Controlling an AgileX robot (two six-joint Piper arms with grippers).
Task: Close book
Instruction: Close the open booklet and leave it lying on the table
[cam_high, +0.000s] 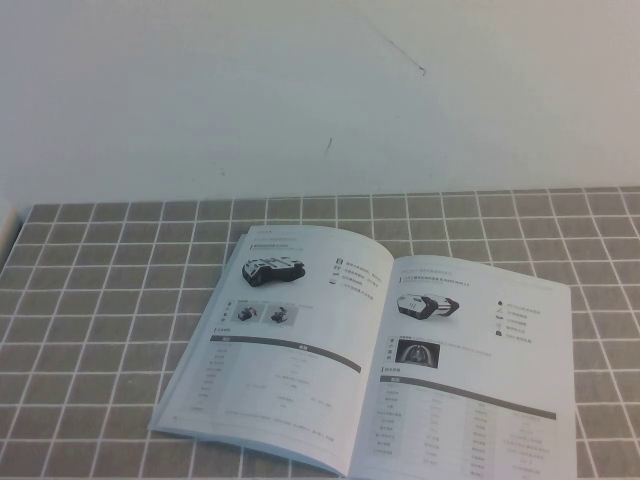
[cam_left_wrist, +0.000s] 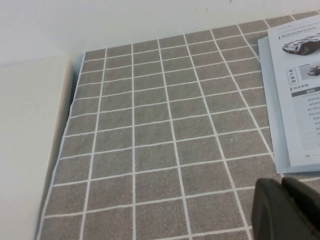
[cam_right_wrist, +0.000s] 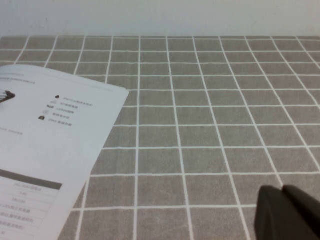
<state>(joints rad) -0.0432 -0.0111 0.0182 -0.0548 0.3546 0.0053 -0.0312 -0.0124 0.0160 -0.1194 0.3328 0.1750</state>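
Note:
An open book (cam_high: 380, 355) with white printed pages lies flat on the grey tiled cloth, front centre to right in the high view. Its left page's corner (cam_left_wrist: 295, 85) appears in the left wrist view, its right page (cam_right_wrist: 45, 145) in the right wrist view. My left gripper (cam_left_wrist: 282, 186) is shut and empty, hovering over the cloth to the left of the book, apart from it. My right gripper (cam_right_wrist: 283, 192) is shut and empty too, over bare cloth to the right of the book. Neither arm appears in the high view.
The tiled cloth (cam_high: 100, 300) covers the table up to a white wall (cam_high: 300, 90) at the back. A pale table edge or board (cam_left_wrist: 30, 150) runs along the cloth's left side.

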